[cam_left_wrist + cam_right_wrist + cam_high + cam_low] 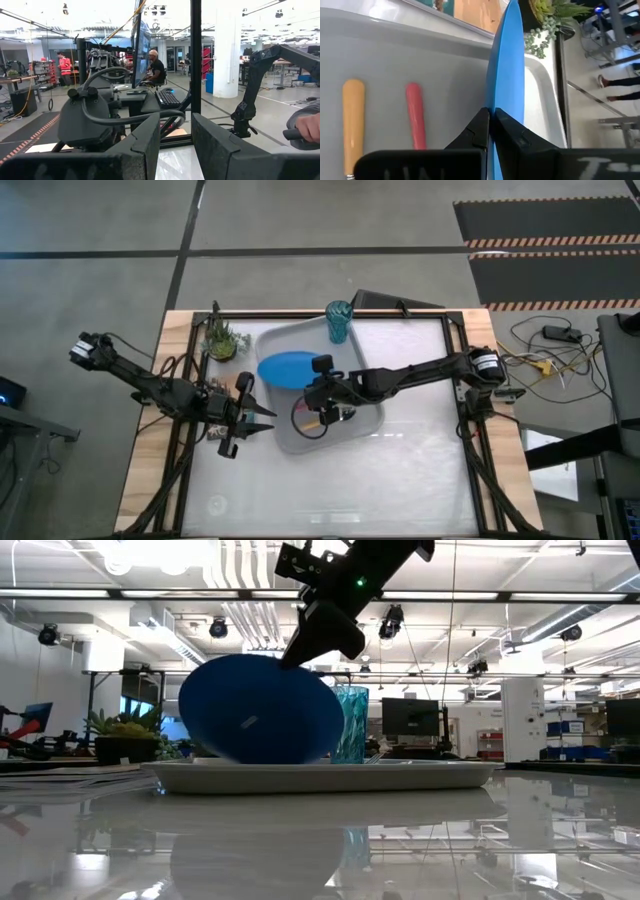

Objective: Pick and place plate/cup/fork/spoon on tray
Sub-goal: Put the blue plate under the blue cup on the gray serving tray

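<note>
The bright blue plate (285, 368) stands tilted on edge over the light grey tray (365, 345), and my right gripper (318, 378) is shut on it. The teal cup (339, 320) stands upright in the tray's far part, behind the plate in the low view (352, 725). The orange-handled spoon (353, 122) and the pink-handled fork (415, 120) lie side by side on the tray floor. My left gripper (262, 418) is open and empty just off the tray's left near corner. My right gripper pinches the plate's upper rim (496, 102) between its two fingers, one on each face. The fingers (322, 635) come from above, slanting down. The plate (260, 710) hangs steeply tilted, and its lower edge (250, 760) dips behind the tray's rim.
A small potted plant (222, 340) stands at the table's far left, beside the tray. A dark monitor stands past the far edge. The white tabletop (400, 480) stretches toward the near side. People show in the room beyond (155, 67).
</note>
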Robot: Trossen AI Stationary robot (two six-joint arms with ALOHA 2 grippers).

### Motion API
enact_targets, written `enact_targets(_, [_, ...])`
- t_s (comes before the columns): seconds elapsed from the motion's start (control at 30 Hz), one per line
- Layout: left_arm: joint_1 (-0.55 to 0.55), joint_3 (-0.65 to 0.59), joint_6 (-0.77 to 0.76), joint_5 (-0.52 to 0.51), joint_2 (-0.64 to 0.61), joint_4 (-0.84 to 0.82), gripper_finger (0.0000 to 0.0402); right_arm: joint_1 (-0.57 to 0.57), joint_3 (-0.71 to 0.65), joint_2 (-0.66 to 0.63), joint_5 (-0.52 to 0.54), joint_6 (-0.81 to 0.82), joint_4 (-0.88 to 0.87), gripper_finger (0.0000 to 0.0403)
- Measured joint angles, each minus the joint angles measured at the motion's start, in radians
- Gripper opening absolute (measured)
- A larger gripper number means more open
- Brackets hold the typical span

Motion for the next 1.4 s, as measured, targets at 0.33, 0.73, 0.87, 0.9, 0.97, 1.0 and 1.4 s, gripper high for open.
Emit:
enact_targets(0.33, [-0.001, 0.000, 0.000, 0.000, 0.000, 0.000, 0.0095, -0.018, 0.000, 0.000, -0.021, 0.012, -0.014, 0.0038])
enact_targets(0.73, [-0.001, 0.000, 0.000, 0.000, 0.000, 0.000, 0.0095, -0.028, 0.000, 0.000, -0.032, 0.057, -0.014, 0.0109])
enact_targets(0.87, [-0.001, 0.000, 0.000, 0.000, 0.000, 0.000, 0.0095, -0.023, 0.000, -0.009, -0.033, 0.080, -0.040, 0.0113])
enact_targets(0.9, [0.000, 0.000, -0.001, 0.000, 0.000, 0.000, 0.0095, -0.020, 0.000, -0.016, -0.034, 0.082, -0.054, 0.0112])
enact_targets(0.97, [0.000, 0.000, -0.001, 0.000, 0.000, -0.001, 0.0095, -0.009, 0.000, -0.037, -0.035, 0.102, -0.089, 0.0106])
enact_targets(1.0, [0.000, 0.000, -0.002, 0.000, 0.000, -0.002, 0.0095, -0.001, 0.000, -0.047, -0.040, 0.112, -0.111, 0.0101])
enact_targets(1.4, [0.000, 0.005, -0.049, -0.144, 0.033, -0.052, 0.0095, 0.182, -0.233, -0.307, -0.042, 0.203, -0.060, 0.0013])
